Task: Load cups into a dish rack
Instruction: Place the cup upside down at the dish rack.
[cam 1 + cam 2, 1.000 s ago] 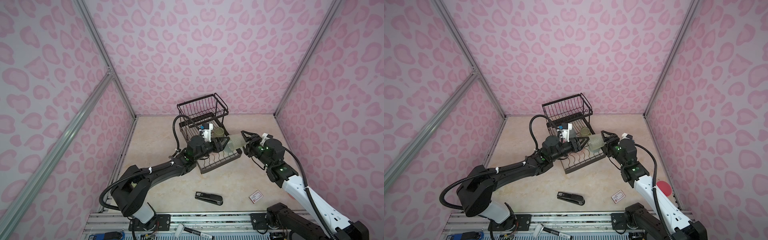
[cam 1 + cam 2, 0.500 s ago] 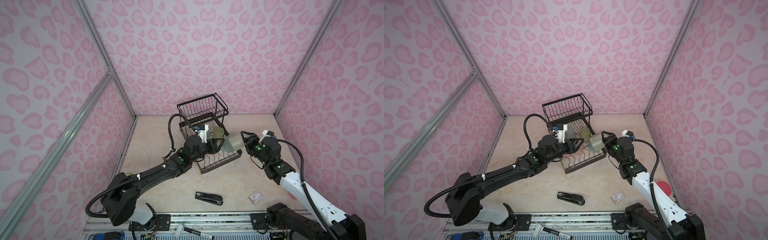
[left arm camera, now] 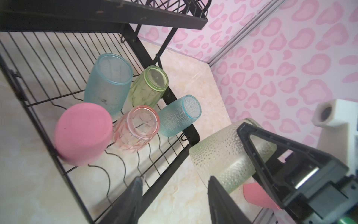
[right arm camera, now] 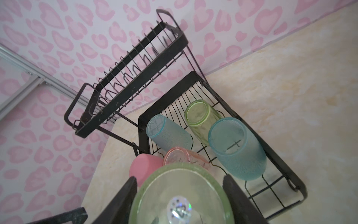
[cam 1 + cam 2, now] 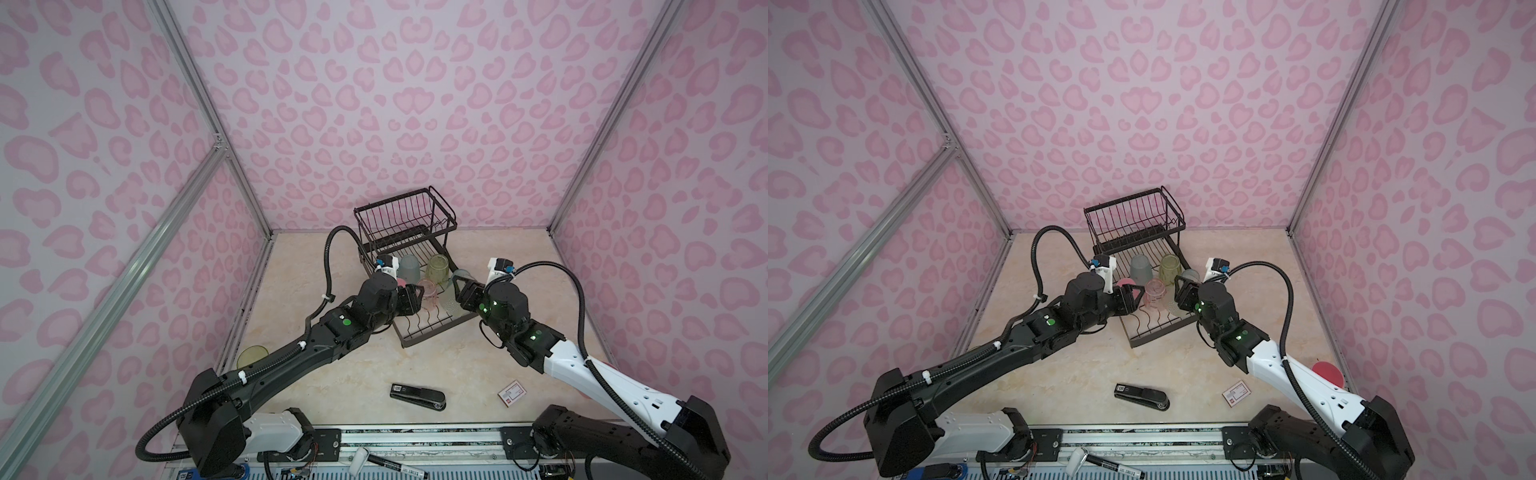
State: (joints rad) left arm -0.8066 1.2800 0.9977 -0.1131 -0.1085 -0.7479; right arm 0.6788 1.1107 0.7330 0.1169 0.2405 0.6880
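Observation:
The black wire dish rack [image 5: 432, 329] stands at the back middle. On its lower tray, several cups rest mouth down: a frosted teal one [image 3: 108, 85], a yellow-green one [image 3: 149, 87], a clear pink one [image 3: 137, 126], an opaque pink one [image 3: 83, 133] and a small teal one [image 3: 178, 116]. My right gripper [image 4: 180, 177] is shut on a dimpled yellow-green cup [image 3: 222, 155], held tilted at the tray's right rim, base toward the wrist. My left gripper [image 3: 175, 178] hangs open and empty over the tray's front part, beside the opaque pink cup [image 5: 401, 283].
A black stapler [image 5: 417, 397] and a small card [image 5: 512, 392] lie on the floor in front. A yellow-green disc lies by the left wall under my left arm. A red disc [image 5: 1327, 372] lies near the right wall. The rack's raised basket [image 5: 403, 216] stands behind the tray.
My right gripper has carried the yellow-green cup left and lower, up to the tray's rim. The left gripper has drawn back a little toward the tray's front-left.

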